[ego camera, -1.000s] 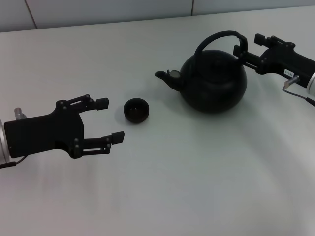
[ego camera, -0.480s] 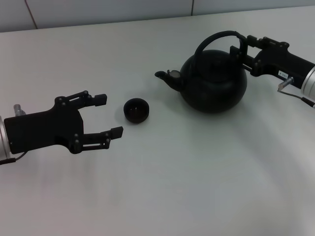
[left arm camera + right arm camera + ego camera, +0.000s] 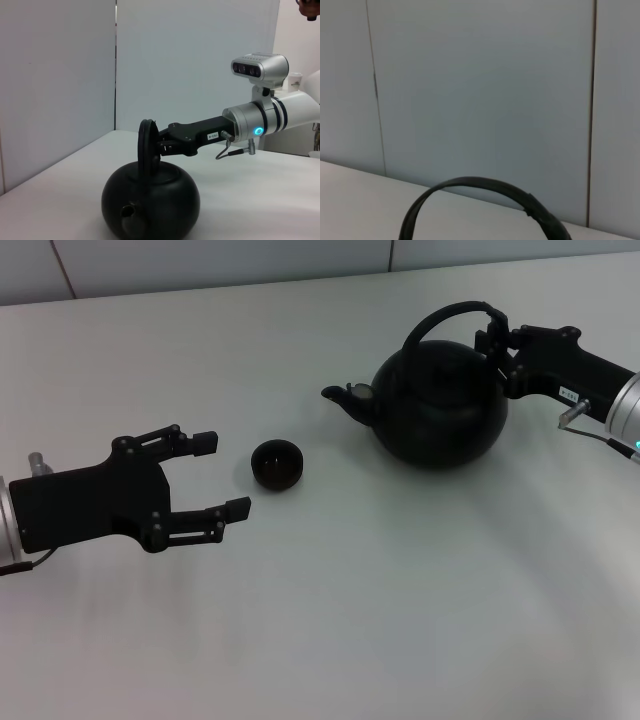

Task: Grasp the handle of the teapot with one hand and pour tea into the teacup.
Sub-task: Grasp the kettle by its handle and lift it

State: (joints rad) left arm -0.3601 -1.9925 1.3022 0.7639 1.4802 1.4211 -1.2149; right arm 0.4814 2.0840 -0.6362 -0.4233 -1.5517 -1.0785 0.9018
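Observation:
The matte-black teapot (image 3: 440, 405) stands at the table's right rear, its spout (image 3: 345, 400) pointing left toward the teacup (image 3: 277, 464). The teacup is a tiny dark bowl standing left of the pot. My right gripper (image 3: 492, 340) is closed around the right end of the arched handle (image 3: 440, 315). The left wrist view shows the same grip (image 3: 161, 145) on the handle (image 3: 146, 145) above the pot (image 3: 150, 205). The right wrist view shows only the handle's arc (image 3: 485, 185). My left gripper (image 3: 222, 475) is open and empty, just left of the teacup.
The white table (image 3: 400, 590) carries only the pot and the cup. A pale panelled wall (image 3: 200, 265) runs along the table's far edge. My right arm (image 3: 600, 380) reaches in from the right edge.
My right gripper has moved left onto the handle and closed on it. The teapot has shifted slightly to the right. My left gripper has drifted slightly back.

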